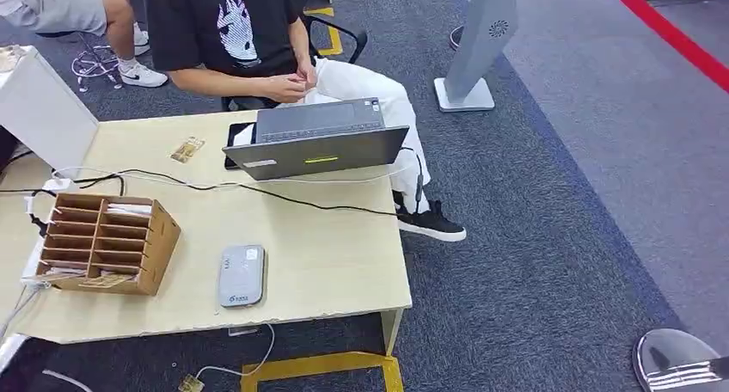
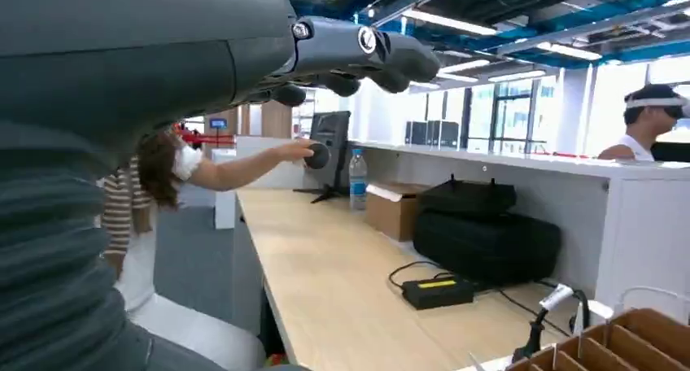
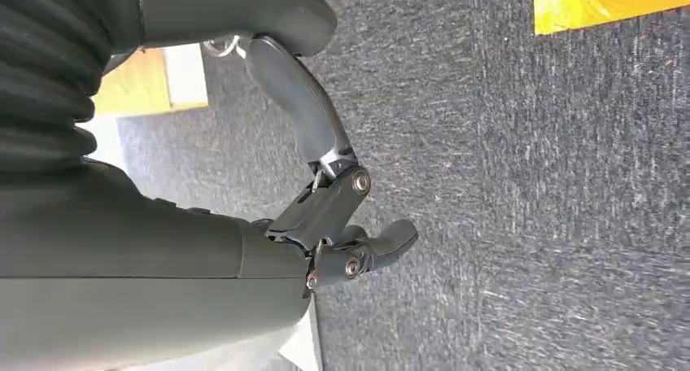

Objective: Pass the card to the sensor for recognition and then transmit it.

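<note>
Both hands hold nothing: left hand fingers extended, right hand fingers loosely apart. Cards sit in the wooden organiser; thin cards could slip before reaching the sensor.

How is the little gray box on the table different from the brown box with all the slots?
The gray sensor is flat, smooth and closed, with rounded corners; the wooden organizer is taller, open-fronted and split into many compartments. The sensor has nothing resting on it; the organizer holds cards or papers in some slots. Both rest on the same pale table, near its front edge.
</note>
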{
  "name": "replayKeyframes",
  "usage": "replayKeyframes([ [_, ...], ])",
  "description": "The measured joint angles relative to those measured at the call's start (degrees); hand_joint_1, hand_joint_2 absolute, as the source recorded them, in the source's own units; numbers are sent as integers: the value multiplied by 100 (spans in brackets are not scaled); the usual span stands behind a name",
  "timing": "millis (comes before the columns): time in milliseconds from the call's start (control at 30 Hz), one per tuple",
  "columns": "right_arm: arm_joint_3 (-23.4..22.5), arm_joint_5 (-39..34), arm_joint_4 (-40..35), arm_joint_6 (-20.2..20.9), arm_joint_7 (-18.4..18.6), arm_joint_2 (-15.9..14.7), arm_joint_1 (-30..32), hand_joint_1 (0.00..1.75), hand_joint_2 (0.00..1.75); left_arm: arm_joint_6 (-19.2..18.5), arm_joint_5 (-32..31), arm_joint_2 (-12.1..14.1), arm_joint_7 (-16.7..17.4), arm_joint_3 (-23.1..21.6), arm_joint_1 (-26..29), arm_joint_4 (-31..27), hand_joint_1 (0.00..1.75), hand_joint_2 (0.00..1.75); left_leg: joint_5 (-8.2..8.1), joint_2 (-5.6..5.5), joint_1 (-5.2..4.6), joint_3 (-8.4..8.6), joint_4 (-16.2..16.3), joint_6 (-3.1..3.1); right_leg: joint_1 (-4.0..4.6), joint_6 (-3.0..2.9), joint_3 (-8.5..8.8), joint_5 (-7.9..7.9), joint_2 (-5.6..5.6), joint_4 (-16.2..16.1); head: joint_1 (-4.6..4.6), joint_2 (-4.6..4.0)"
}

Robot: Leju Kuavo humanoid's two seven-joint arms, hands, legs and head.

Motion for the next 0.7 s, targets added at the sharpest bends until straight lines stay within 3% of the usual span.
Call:
replayKeyframes([
  [167, 81, 68, 0, 0, 7, -37, -36, 0, 175, 168, 157, -303, -382, 297, -339, 633, 0, 175, 0, -1, 0, 1, 0, 0, 0, 0, 0, 0, -1, 0, 0, 0],
  [433, 223, 184, 0, -11, 24, -103, -99, 0, 175, 190, 59, -529, -544, 325, -943, 1478, 0, 175, 0, -2, 0, 3, 2, 0, 0, 0, -1, 1, -1, 0, 0, 0],
  [700, 369, 277, 0, -37, 52, -151, -167, 0, 175, 183, -190, -542, -358, -262, -1764, 2311, 0, 175, 3, -5, -1, 4, 4, 0, 0, -1, 1, 5, -6, 0, 0, 0],
])
